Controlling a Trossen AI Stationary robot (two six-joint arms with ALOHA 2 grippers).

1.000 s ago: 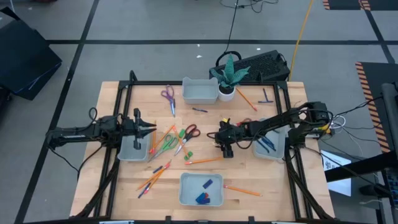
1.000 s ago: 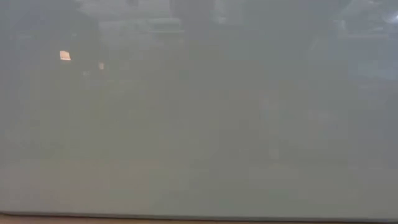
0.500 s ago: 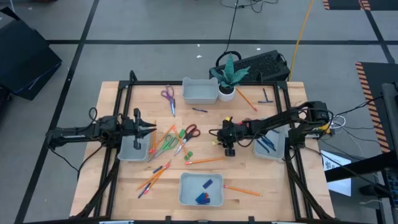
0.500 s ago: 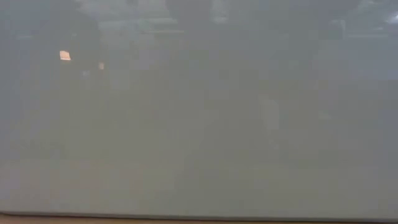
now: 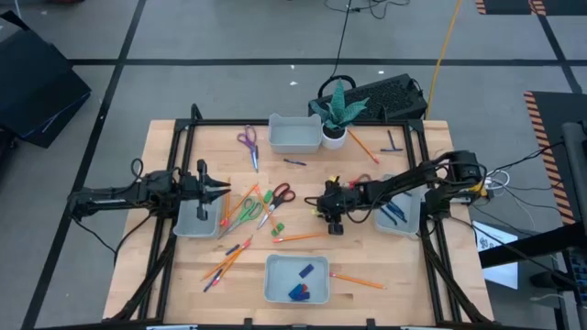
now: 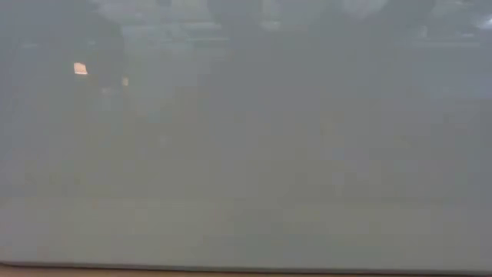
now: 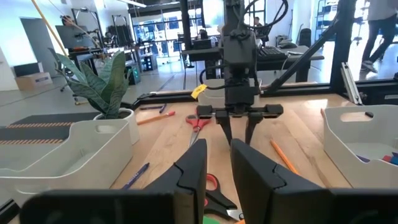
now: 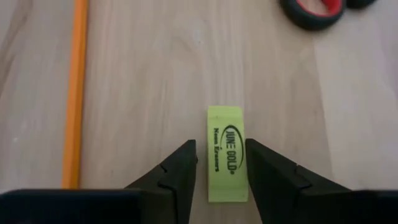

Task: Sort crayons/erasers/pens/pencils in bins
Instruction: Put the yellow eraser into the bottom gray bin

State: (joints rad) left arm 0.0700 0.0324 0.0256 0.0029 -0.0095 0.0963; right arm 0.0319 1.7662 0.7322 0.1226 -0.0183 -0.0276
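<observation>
A green eraser (image 8: 227, 162) lies flat on the table, also visible in the high view (image 5: 278, 226). My right gripper (image 8: 221, 155) hangs open above the table's middle (image 5: 328, 216); the eraser shows in the gap between its fingers. An orange pencil (image 5: 298, 236) lies near it. Four grey bins stand at the far (image 5: 295, 134), left (image 5: 197, 218), near (image 5: 295, 278) and right (image 5: 399, 215) sides. The near bin holds blue erasers (image 5: 301, 289) and the right bin holds pens (image 5: 393, 211). My left gripper (image 5: 220, 190) waits open over the left bin.
Purple (image 5: 249, 145), red (image 5: 278, 195) and green (image 5: 243, 209) scissors lie left of centre, among more pencils (image 5: 225, 261). A potted plant (image 5: 337, 115) stands at the far edge. Loose pencils (image 5: 358, 280) and pens (image 5: 293, 162) are scattered about. The low view shows only grey haze.
My right gripper has drifted slightly toward the table's right edge and then back toward the left, ending about where it was a second ago.
</observation>
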